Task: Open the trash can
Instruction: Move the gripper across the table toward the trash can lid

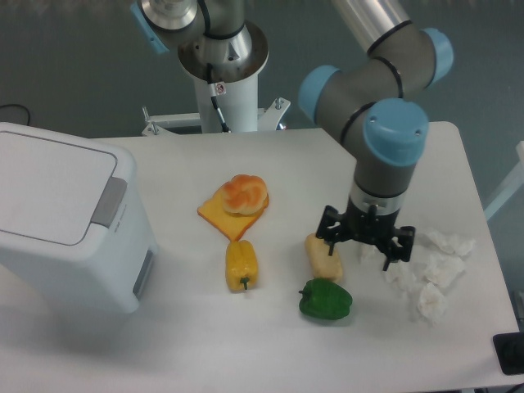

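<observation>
Bin point(65, 221) sits at the worktop's point(246, 344) left edge, lid flat and shut, grey latch strip point(109, 201) on its right side, grey front panel point(143, 272) below that. It is the biggest thing here.

Gripper point(365, 249) hangs well to the right of the bin, fingers apart, pointing down, nothing between them. Its left finger overlaps the right end of the bread roll point(323, 256) in the view; can't tell how high it is or if it touches. Its right finger is toward the side of the crumpled white paper point(432, 270) spread toward the worktop's right edge.

Arm's grey elbow with blue caps point(385, 90) rises above the gripper, up to the top of the frame. Arm base point(221, 57) stands on a white post at the back centre.

Mid worktop: orange slice of cheese point(229, 214) with a round bun point(244, 192) lying on it. Yellow pepper point(241, 265) just in front of the cheese, stem toward the camera. Green pepper point(326, 300) in front of the bread roll, close beside it. Peppers are apart from each other.

Dark object point(509, 354) is cut off at the bottom right corner, can't tell what it is.
</observation>
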`<state>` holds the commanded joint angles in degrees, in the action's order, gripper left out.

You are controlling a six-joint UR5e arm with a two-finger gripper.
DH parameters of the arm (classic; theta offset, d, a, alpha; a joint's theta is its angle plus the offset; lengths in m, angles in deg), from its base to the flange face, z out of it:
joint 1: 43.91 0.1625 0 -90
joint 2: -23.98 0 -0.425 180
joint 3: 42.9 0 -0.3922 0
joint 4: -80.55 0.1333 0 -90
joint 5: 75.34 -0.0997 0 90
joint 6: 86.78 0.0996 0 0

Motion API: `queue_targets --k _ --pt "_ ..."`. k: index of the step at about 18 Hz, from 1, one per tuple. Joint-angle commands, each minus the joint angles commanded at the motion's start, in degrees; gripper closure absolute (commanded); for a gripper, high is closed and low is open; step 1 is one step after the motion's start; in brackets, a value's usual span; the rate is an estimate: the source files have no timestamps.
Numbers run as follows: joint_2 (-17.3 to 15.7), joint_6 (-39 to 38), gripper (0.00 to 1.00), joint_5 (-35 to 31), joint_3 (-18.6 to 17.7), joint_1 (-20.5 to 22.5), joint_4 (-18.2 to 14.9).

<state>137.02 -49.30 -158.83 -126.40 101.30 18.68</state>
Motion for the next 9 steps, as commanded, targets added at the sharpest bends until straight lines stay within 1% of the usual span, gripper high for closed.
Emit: queue_targets --k 1,5,8,9 --pt "-0.4 -1.9 0.00 -0.1 0.0 -0.9 0.1" --pt "-2.3 -5.1 0.00 0.3 0.0 -3.4 0.0" --pt "-3.6 -12.7 0.00 1.7 0.1 -5.1 0.1" --pt "-4.3 -13.8 0.00 2.2 0.2 -5.4 0.1"
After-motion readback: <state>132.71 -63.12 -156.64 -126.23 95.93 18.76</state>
